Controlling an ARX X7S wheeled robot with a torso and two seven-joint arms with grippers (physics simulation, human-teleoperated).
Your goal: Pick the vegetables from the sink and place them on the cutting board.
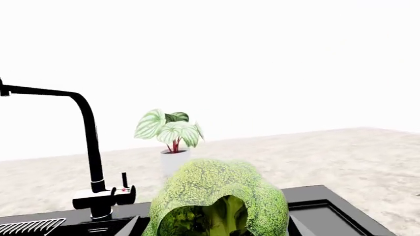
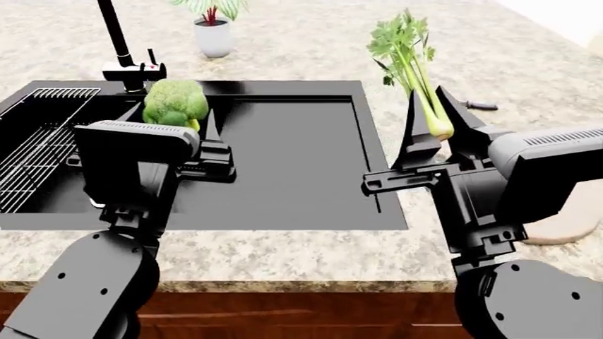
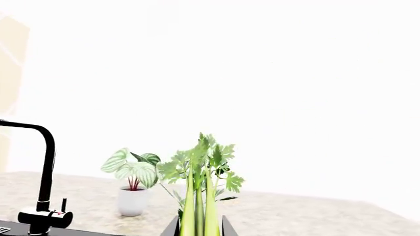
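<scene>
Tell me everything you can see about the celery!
The celery is a bunch of long pale-green stalks, whitish at the base, topped with frilly dark-green leaves. The right gripper holds it near its base between two black fingers, lifted above the speckled counter just right of the black sink. Its leafy end points away from the robot. Only the fingers touch it.

You have two vegetables, one broccoli floret [image 2: 174, 102] in your left gripper [image 2: 179, 120] and one bunch of celery in your right gripper [image 2: 436, 116], plus one sink [image 2: 282, 169], one faucet [image 2: 118, 42], one potted plant [image 2: 213, 25] and one cutting board [image 2: 570, 222].
</scene>
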